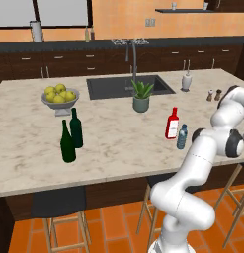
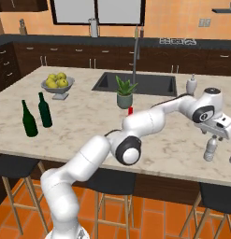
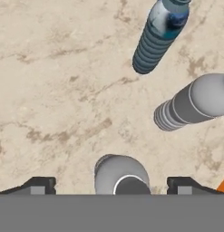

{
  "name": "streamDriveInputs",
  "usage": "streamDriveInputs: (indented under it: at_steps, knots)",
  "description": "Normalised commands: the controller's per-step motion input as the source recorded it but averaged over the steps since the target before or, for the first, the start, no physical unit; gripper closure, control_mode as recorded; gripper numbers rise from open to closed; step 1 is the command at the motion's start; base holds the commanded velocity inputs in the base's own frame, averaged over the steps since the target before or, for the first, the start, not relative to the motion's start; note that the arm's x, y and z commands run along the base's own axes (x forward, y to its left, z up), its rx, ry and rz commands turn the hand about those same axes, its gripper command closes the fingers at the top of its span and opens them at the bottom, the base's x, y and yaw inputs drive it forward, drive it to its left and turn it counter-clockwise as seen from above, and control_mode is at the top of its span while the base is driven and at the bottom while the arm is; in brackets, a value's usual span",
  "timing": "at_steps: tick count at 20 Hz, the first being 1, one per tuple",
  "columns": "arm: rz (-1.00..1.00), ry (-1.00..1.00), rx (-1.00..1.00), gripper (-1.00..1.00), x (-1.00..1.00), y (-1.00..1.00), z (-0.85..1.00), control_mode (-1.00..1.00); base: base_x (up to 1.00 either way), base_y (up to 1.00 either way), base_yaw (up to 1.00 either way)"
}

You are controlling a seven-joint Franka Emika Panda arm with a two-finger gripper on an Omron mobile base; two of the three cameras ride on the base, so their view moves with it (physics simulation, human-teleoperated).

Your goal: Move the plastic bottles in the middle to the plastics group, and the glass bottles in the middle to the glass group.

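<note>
Gripper (image 3: 111,186): fingers spread wide, one tip at each side of the hand view's bottom, nothing gripped; a clear bottle (image 3: 121,176) stands between them, seen from above, dark grey cap up. In the right base view the gripper (image 2: 214,138) hangs just above that bottle (image 2: 210,149) near the counter's right front edge.

Ribbed grey bottle (image 3: 192,103): in the hand view, right of centre, near the clear bottle but apart from it.

Ribbed blue bottle (image 3: 159,35): in the hand view, upper part, beyond the grey one, apart from it.

Blue-grey bottle (image 1: 182,137): dark cap, upright on the counter's right half in the left base view, just beside the red bottle on its right.

Red bottle (image 1: 172,124): flat-sided, white label, narrow neck, upright. In the right base view only its tip (image 2: 130,110) rises behind the arm.

Green bottles: two, tall and slim, upright, near each other on the counter's left part; front one (image 1: 67,143), rear one (image 1: 76,129); well apart from the red bottle.

Counter (image 1: 113,131): pale marble, with a dark sink (image 1: 106,88) set in its far side.

Potted plant (image 1: 142,97): in front of the sink.

Fruit bowl (image 1: 60,97): yellow fruit, behind the green bottles.

Soap dispenser (image 1: 186,80): white, right of the sink
</note>
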Motion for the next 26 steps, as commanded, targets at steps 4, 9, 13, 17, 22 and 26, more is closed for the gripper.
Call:
streamDriveInputs:
  at_steps: [4,9,13,17,22,26]
  knots:
    - [0.0,-0.08,0.0,-1.0,-0.21,0.25,0.34,-1.0,0.0,0.0,0.0]
    - [0.0,-0.05,-0.04,-1.0,-0.42,0.65,0.04,-1.0,0.0,0.0,0.0]
    - [0.0,0.0,-0.14,-1.0,-0.55,1.0,0.0,-1.0,0.0,0.0,0.0]
    - [0.03,0.0,-0.23,-1.0,-0.56,1.0,-0.05,-1.0,0.0,0.0,0.0]
    - [0.33,0.0,-0.3,-1.0,-0.57,1.0,-0.03,-1.0,0.0,0.0,0.0]
    - [0.35,0.0,-0.13,-1.0,-0.51,1.0,-0.23,-1.0,0.0,0.0,0.0]
